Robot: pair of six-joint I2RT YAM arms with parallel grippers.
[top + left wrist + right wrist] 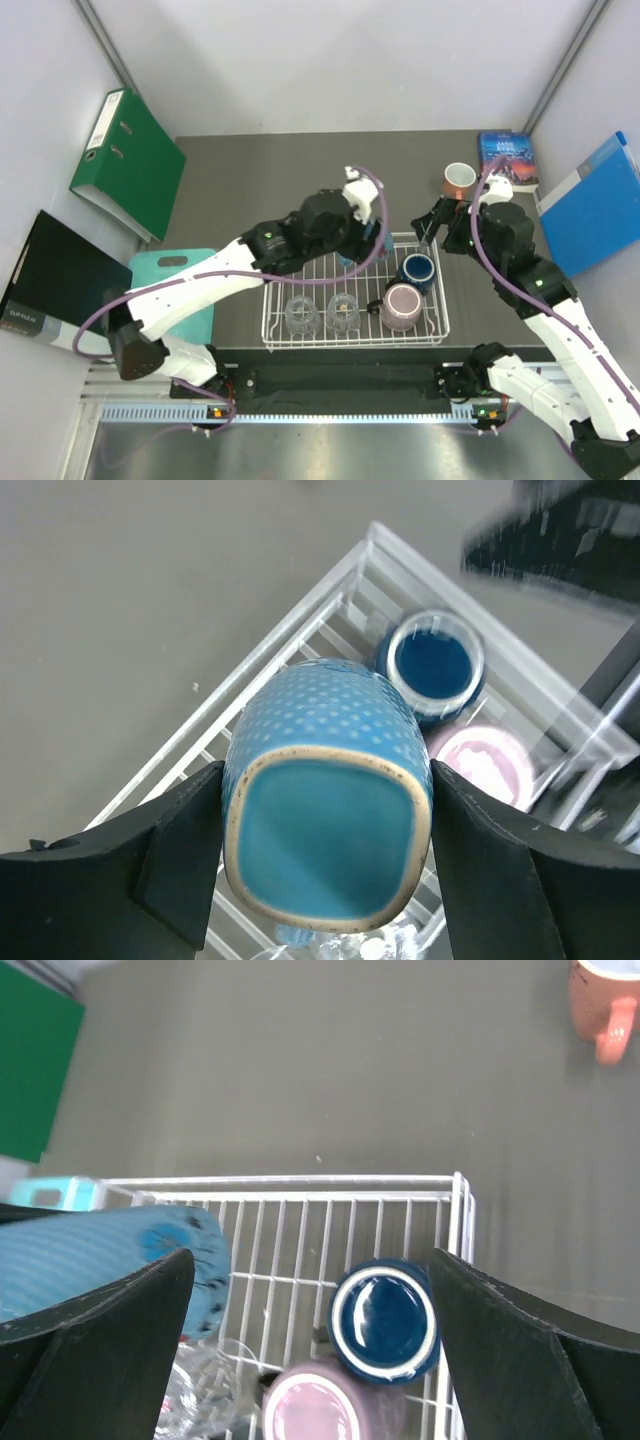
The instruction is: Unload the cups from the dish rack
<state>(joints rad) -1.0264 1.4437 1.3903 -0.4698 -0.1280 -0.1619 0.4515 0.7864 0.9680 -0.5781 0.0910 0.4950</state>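
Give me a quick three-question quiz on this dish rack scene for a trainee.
1. True or false: the orange mug stands on the table, outside the dish rack.
2. What does the left gripper hold? A) the light blue mug B) a plate C) nothing
3. How many glass tumblers are in the dish rack?
Key: 1 true; 2 A; 3 two.

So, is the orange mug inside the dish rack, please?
No, the orange mug stands on the table outside the dish rack.
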